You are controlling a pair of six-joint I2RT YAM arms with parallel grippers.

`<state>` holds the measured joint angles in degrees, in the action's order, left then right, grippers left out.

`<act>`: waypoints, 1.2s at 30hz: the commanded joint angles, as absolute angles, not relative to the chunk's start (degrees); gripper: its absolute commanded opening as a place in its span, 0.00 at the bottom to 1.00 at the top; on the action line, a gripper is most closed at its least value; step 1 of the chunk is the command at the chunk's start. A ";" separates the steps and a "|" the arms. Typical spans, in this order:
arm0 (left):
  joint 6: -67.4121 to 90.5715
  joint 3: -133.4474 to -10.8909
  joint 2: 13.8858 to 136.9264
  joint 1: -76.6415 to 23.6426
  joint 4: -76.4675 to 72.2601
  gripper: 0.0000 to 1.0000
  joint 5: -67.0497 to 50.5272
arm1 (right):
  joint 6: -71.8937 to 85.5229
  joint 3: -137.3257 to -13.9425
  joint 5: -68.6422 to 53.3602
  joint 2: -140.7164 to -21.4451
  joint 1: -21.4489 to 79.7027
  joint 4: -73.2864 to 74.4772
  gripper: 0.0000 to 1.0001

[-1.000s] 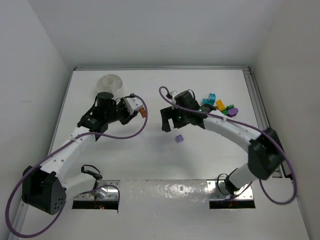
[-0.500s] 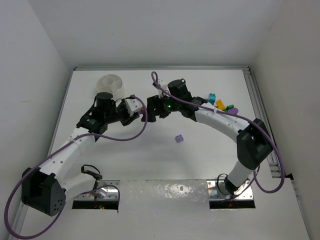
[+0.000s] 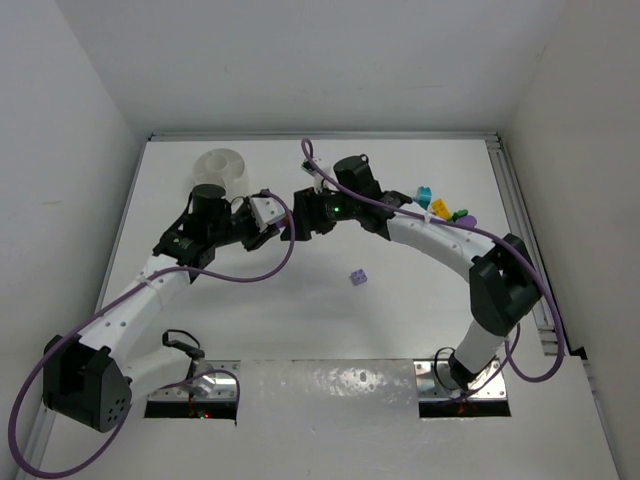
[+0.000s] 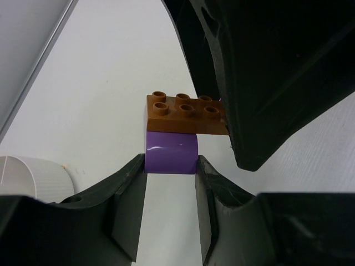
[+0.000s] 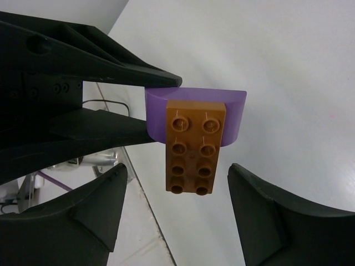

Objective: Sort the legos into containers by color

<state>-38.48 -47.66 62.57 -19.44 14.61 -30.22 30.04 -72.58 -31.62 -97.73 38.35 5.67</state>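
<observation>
My left gripper [image 4: 171, 166] is shut on a purple lego [image 4: 171, 155] that has an orange lego [image 4: 186, 115] stuck on top of it, held above the table. My right gripper [image 5: 176, 169] is open, one finger on each side of the orange lego [image 5: 195, 147] with a gap on both sides. The purple lego [image 5: 236, 119] shows behind it, between the left fingers [image 5: 111, 72]. In the top view the two grippers meet at mid-table [image 3: 290, 225]. The white bowl [image 3: 220, 165] with the containers stands at the back left.
A small purple lego [image 3: 357, 277] lies loose on the table in front of the grippers. Teal [image 3: 422, 194], yellow [image 3: 440, 209], green [image 3: 460, 214] and purple [image 3: 468, 222] legos lie in a cluster at the back right, behind the right arm.
My right arm has swung left, from above the loose purple lego to the left gripper's legos, and its jaws have narrowed around the orange one. The left arm has not moved.
</observation>
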 commanded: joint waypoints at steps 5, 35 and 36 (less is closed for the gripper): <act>-38.32 -49.48 61.79 -19.95 11.60 0.00 -31.03 | 30.14 -74.88 -32.43 -98.70 38.50 4.39 0.59; -46.59 -49.75 64.42 -20.04 11.87 0.49 -36.47 | 28.65 -75.85 -31.29 -98.35 38.41 5.19 0.00; -45.36 -49.66 64.86 -20.13 10.65 0.48 -36.47 | 28.57 -75.94 -31.38 -98.44 38.50 5.10 0.00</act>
